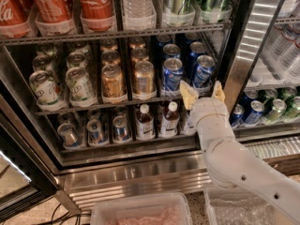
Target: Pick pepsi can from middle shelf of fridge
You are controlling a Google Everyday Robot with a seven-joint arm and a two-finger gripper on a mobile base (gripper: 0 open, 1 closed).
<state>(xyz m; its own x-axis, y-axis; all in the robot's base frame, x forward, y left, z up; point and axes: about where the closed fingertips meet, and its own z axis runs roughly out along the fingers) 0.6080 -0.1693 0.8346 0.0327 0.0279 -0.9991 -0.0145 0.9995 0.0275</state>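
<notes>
Small blue pepsi can [202, 71] with silver top: front of right-hand row on dark grey wire middle shelf [63, 110] of black-framed fridge [236, 50]. Long axis upright, top up, leaning slightly right in view. White gripper [203, 93] just below and in front of can, fingers spread, holding nothing.

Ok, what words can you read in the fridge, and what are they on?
"Coca-Cola": on the red cans at the top, partly cut off by the picture's edge.
Blue cans, gold cans, white-green cans and small bottles: labels too blurred to read.
Gripper, open in front of the blue cans: no writing on it.
</notes>
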